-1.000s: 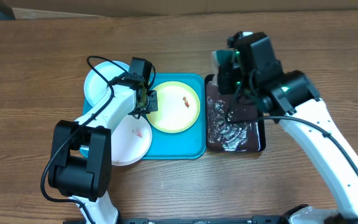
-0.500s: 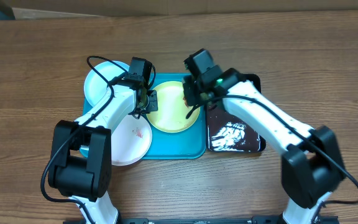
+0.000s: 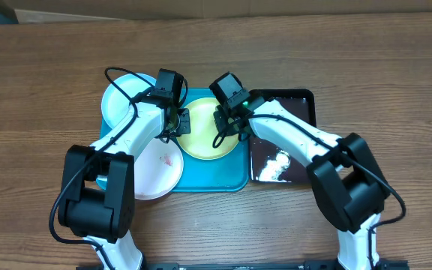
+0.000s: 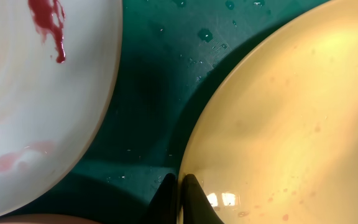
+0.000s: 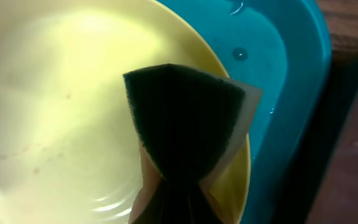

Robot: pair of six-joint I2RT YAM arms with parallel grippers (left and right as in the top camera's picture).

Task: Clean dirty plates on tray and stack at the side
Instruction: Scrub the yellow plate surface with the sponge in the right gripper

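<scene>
Yellow-green plate (image 3: pixel 201 140): where is it?
Right side of the turquoise tray (image 3: pixel 201 180). Your left hand (image 4: pixel 178 186) is pinched on its rim, I think; your right hand (image 5: pixel 166 196) grips the sponge (image 5: pixel 179 118), pressed onto it.

No legible text or labels, seemingly none anywhere

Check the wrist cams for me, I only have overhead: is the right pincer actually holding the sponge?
Observer: Yes. The right pincer is shut on the sponge, which sits over the yellow plate at its rim.
Operator: Left one?
Observer: The left pincer is clamped on that plate's edge, one finger on each side.
Operator: Plate clean?
Observer: No. Faint reddish specks show on it.
</scene>
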